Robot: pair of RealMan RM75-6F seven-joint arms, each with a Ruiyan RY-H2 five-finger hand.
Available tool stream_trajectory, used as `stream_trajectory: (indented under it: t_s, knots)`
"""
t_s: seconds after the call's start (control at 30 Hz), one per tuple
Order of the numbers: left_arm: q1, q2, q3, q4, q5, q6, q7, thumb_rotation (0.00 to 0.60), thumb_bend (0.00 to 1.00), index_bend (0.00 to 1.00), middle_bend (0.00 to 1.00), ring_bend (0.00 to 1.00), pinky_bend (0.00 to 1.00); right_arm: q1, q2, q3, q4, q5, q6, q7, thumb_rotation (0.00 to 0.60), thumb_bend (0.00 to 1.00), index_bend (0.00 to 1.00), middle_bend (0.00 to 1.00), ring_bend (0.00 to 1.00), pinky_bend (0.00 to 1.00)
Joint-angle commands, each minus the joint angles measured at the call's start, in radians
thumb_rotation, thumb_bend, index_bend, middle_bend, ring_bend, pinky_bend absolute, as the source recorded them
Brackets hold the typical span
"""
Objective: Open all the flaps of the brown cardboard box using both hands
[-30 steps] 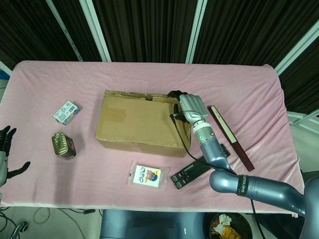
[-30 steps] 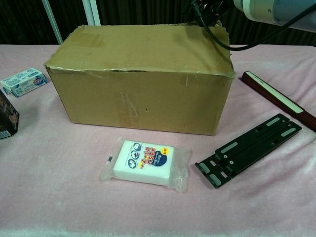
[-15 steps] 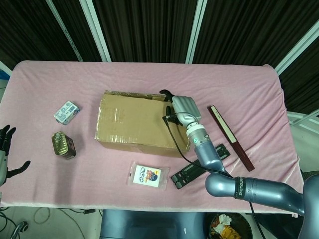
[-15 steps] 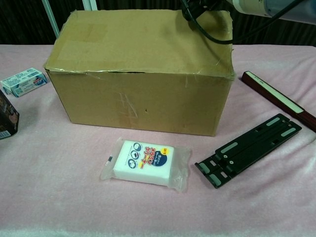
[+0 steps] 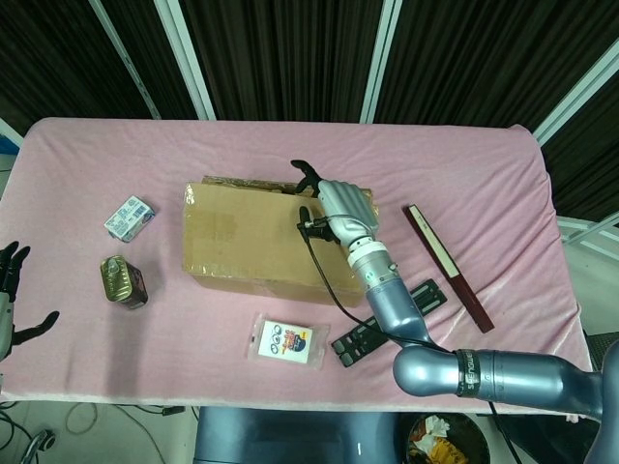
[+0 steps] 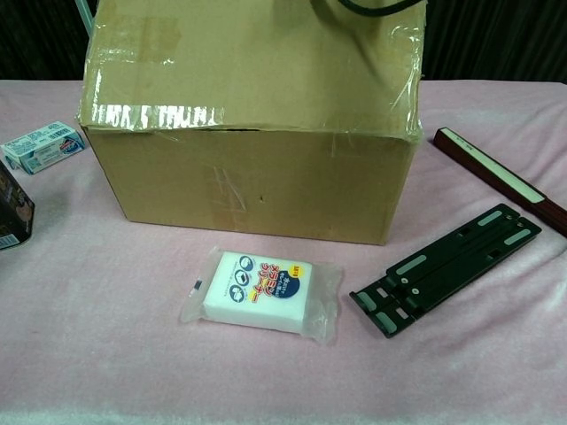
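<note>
1. Since the earlier frames, the right hand [image 5: 343, 211] had travelled leftward across the top of the brown cardboard box [image 5: 253, 242], and the top flap [image 6: 248, 62] had risen steeply about its front edge, as the chest view showed.
2. The box stood near the middle of the table [image 5: 484, 174].
3. The right hand rested on the raised flap near its far right corner; whether its fingers clasped the flap edge could not be told.
4. The left hand [image 5: 12, 300] hung over the table's left part, fingers spread, holding nothing.
5. Judged progress: one flap partly lifted, not yet folded back; any remaining flaps were untouched.
</note>
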Motion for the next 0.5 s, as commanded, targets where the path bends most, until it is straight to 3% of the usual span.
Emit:
stream_trajectory:
  t_s: [0.03,0.27,0.5]
  knots:
    - [0.001,0.0,-0.002,0.0,0.001,0.0,0.0,0.6,0.16,0.0,0.0,0.0,0.0,0.018,0.027,0.026,-0.041,0.069,0.01,-0.01,0.6,0.53,0.05,0.32,0.4,0.52]
    - [0.004,0.0,-0.005,0.0,0.004,-0.004,-0.001,0.6,0.16,0.0,0.0,0.0,0.0,0.046,0.1,0.047,-0.14,0.227,0.014,-0.041,0.6,0.41,0.01,0.31,0.4,0.52]
    - [0.006,-0.003,-0.007,0.0,0.01,-0.005,0.003,0.6,0.16,0.0,0.0,0.0,0.0,0.063,0.144,0.067,-0.217,0.252,0.021,-0.024,0.6,0.4,0.01,0.31,0.4,0.55]
